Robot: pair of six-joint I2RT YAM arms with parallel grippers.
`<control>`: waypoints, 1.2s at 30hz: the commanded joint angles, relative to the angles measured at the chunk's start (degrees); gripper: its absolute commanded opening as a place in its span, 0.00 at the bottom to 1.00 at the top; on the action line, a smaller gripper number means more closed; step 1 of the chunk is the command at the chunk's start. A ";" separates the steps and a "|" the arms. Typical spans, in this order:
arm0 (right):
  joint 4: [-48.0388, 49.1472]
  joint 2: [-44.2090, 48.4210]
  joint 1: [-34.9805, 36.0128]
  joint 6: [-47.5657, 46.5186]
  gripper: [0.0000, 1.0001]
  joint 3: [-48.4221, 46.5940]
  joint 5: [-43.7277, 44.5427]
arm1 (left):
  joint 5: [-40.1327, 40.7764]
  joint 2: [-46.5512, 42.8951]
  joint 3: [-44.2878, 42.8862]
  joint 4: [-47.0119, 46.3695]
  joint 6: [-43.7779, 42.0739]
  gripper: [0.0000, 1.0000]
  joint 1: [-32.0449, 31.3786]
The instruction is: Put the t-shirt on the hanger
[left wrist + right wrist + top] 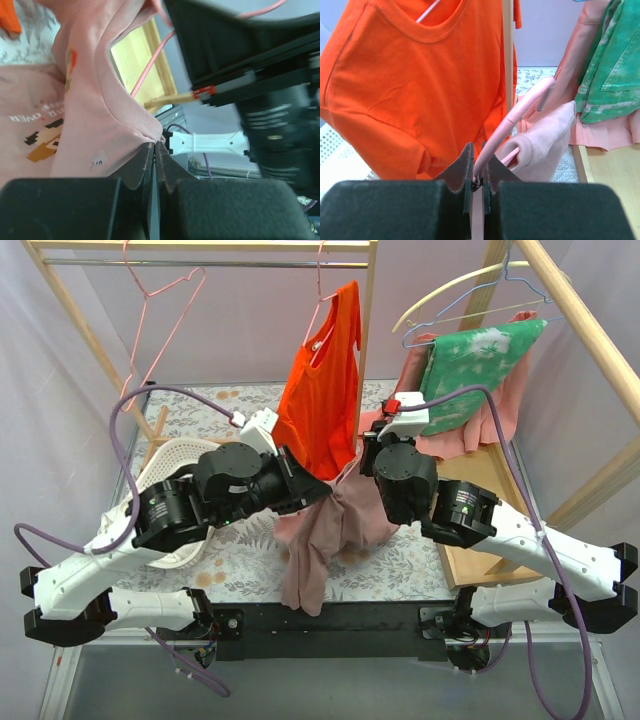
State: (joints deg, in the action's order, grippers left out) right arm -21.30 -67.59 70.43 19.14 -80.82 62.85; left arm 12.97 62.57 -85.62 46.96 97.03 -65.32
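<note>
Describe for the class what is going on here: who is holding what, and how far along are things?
Two robot arms have a pink t-shirt between them. The left gripper is shut on a fold of the t-shirt's edge, and the right gripper is shut on a thin pink hanger. Some fabric bunches against the hanger, but the t-shirt mostly droops toward the table and is not yet properly hung. An orange top hangs behind on the rail.
</note>
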 commanded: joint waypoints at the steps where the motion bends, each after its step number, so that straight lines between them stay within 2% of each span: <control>1: 0.38 2.64 -0.65 -2.87 0.01 0.48 -1.31 | 4.34 -0.87 -8.14 5.06 -3.42 0.00 0.19; 4: 0.38 3.87 -2.14 -4.89 0.01 -0.74 -3.26 | -1.51 -0.43 -10.79 8.32 -7.46 0.00 0.19; 8: 0.21 2.73 -4.25 -8.14 0.01 -3.73 -3.44 | -11.27 -1.13 -8.86 8.76 -10.10 0.00 0.19; 14: -0.50 0.89 -5.74 -11.31 0.01 -7.59 -3.00 | -17.71 -1.21 -4.74 12.01 -9.15 0.00 0.19; 18: -1.55 0.97 -5.83 -11.40 0.01 -8.13 -4.05 | -15.01 -2.89 -3.14 11.66 -8.18 0.00 0.19; 21: -4.35 0.80 -5.84 -9.91 0.01 -8.74 -6.33 | -10.27 -3.24 -5.07 12.72 -8.00 0.00 0.19; 25: -6.64 0.88 -5.31 -6.58 0.01 -10.67 -10.45 | -7.88 -2.19 -7.54 13.25 -9.40 0.00 0.19; 32: -11.04 -4.29 2.23 -0.77 0.01 -16.56 -9.24 | -8.93 -0.34 -8.33 10.96 -10.64 0.00 0.19; 36: -11.13 -5.62 6.29 -1.20 0.01 -17.62 -6.60 | -4.98 -0.69 -9.73 12.80 -10.73 0.00 0.19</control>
State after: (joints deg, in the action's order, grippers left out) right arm -32.84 -72.31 72.99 16.34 -95.48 54.04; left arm 3.90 62.19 -92.64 59.27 87.35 -65.25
